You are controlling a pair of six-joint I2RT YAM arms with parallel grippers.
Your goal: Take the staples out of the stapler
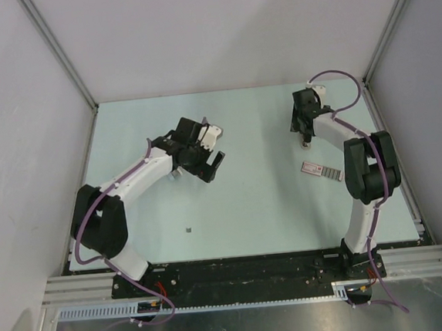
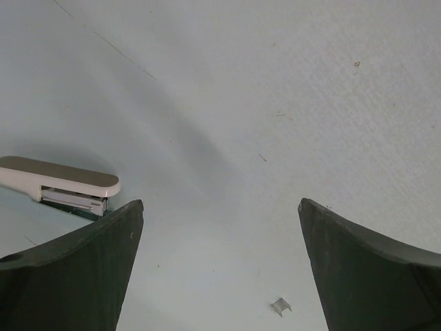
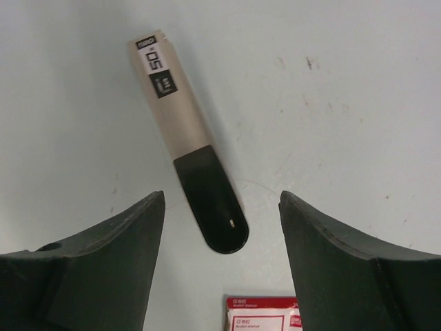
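Stapler (image 2: 58, 183): on table (image 1: 271, 207), made out in left wrist view only.

Top view: left gripper (image 1: 213, 168) over mid-table, right gripper (image 1: 305, 136) toward far right, well apart. Box (image 1: 320, 170) flat on table, near right gripper.

Left wrist view: stapler just beside left fingertip, outside jaws; white top, metal magazine showing beneath. Left gripper released, fingers spread wide, grasping nothing. Grey piece (image 2: 279, 307) on table between fingers.

Right wrist view: right gripper (image 3: 222, 200) released, grasping nothing. Beige labelled bar (image 3: 189, 138) flat on table, dark end between fingers, touching neither. Red-and-white box at lower edge.
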